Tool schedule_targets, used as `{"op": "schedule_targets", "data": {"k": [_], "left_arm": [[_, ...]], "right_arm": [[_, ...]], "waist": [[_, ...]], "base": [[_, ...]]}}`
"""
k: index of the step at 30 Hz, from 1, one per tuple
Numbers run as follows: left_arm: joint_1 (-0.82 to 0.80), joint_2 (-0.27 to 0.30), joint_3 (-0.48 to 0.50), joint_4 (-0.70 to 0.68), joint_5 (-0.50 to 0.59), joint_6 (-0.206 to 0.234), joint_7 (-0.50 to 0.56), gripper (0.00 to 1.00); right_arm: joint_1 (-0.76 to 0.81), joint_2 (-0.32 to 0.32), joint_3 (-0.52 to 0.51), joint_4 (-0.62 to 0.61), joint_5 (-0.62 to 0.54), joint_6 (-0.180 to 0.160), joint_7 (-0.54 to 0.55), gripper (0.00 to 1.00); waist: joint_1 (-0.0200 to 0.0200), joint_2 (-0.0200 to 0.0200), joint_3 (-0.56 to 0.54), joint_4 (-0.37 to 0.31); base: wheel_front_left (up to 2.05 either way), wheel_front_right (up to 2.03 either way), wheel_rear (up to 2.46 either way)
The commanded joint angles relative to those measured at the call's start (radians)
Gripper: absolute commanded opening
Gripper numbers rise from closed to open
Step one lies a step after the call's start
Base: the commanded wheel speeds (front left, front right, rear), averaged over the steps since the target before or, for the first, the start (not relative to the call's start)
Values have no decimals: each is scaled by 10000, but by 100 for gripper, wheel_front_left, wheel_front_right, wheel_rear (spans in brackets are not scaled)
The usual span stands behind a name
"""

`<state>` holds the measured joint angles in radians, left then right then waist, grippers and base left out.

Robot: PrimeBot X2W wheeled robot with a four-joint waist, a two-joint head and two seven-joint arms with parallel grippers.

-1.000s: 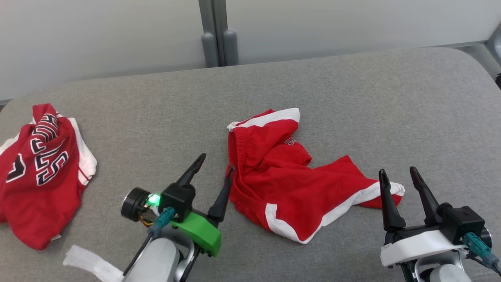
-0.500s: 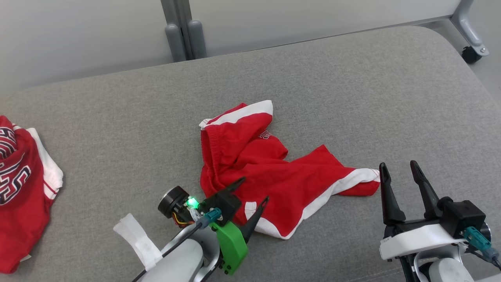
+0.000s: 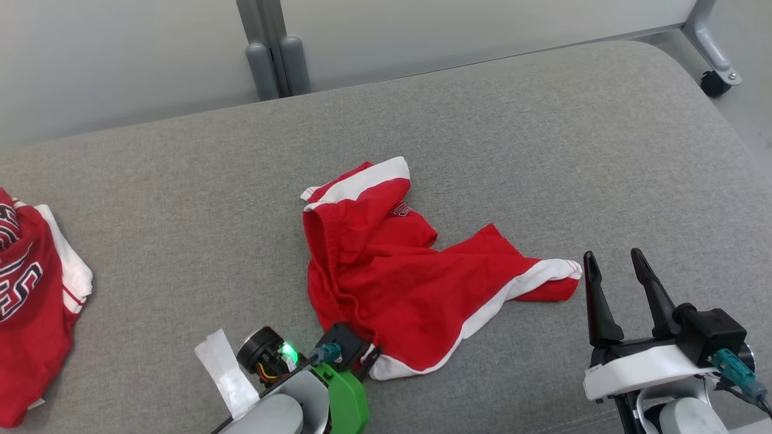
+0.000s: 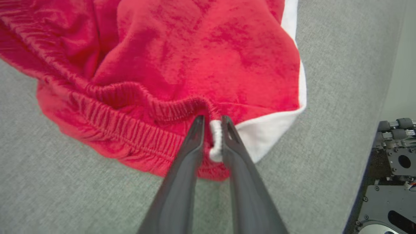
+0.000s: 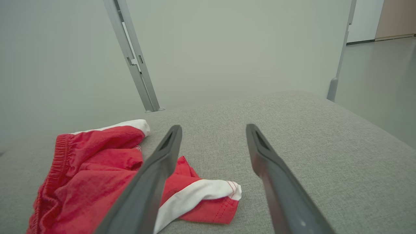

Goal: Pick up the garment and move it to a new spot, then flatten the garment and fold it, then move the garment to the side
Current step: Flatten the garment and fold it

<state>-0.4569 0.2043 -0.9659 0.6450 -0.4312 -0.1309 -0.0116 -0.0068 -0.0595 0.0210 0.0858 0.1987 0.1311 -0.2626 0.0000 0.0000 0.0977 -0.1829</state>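
The red shorts (image 3: 386,277) lay crumpled near the middle of the grey upholstered cushion (image 3: 543,150), a soft, slightly fuzzy knit with broad white trim (image 3: 500,301) down the outer sides of the legs. One leg trailed out toward the robot's right, and the other bunched up toward the far edge. In the left wrist view the elastic waistband (image 4: 130,120) showed as a ribbed, gathered ridge curving across the cloth. A small printed mark (image 3: 401,209) sat on the upper leg (too small to read).

The left gripper (image 4: 213,122) was clamped on the near edge of the shorts, a small roll of white fabric pinched between its two dark fingers just where the waistband met the white trim. In the head view one dark fingertip showed past its own black wrist block and green bracket (image 3: 344,398); a green light (image 3: 288,349) glowed beside them, and a strip of white tape (image 3: 223,374) hung from the pale forearm.

The right gripper (image 3: 612,254) hovered just beside the trailing leg's tip, fingers spread apart and holding nothing.

At the far left lay a red jersey (image 3: 24,301) with black-and-white lettering, cut off by the frame. Behind the cushion stood grey posts (image 3: 271,54) and a caster (image 3: 715,84).
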Motion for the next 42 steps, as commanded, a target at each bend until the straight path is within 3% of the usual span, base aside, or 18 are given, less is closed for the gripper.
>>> {"op": "schedule_targets", "data": {"k": [1, 6, 16, 24, 25, 26, 27, 34, 42], "left_arm": [[-94, 67, -18, -7, -131, 10, -139, 0], [6, 161, 229, -34, -448, 133, -641, 0], [969, 945, 1406, -641, -1225, 1069, -1765, 0], [2152, 1017, 1787, -851, -1881, 1485, -2044, 0], [2229, 994, 1823, -887, -1919, 1521, -2089, 31], [2302, 980, 1876, -937, -1921, 1597, -2168, 79], [2361, 967, 1936, -995, -1929, 1649, -2234, 100], [2599, 891, 2690, -1724, -1693, 1995, -2545, 100], [3142, 847, 4390, -3096, -804, 2278, -2536, 100]], "right_arm": [[18, -1, -32, -21, -9, -7, -32, 100], [188, -32, -123, -64, -9, -7, -32, 100], [403, -114, -84, 85, 29, -7, -30, 100], [431, -163, -65, 158, 56, -7, -32, 100], [446, -172, -90, 160, 62, -7, -32, 100], [453, -181, -98, 168, 64, -7, -32, 100], [451, -185, -99, 172, 62, -7, -32, 100], [453, -230, -91, 238, 66, -7, -32, 100], [440, -240, 27, 155, 32, -7, -32, 100]], "waist": [[0, 0, -34, 39], [0, 0, -178, 302], [0, 0, -471, 1133], [0, 0, -537, 1389], [0, 0, -552, 1420], [0, 0, -566, 1446], [0, 0, -581, 1466], [0, 0, -754, 1593], [0, 0, -908, 1570]], "base": [[0, 0, 0], [0, 0, 0], [0, 0, 0], [0, 0, 0], [0, 0, 0], [0, 0, 0], [0, 0, 0], [0, 0, 0], [0, 0, 0]]}}
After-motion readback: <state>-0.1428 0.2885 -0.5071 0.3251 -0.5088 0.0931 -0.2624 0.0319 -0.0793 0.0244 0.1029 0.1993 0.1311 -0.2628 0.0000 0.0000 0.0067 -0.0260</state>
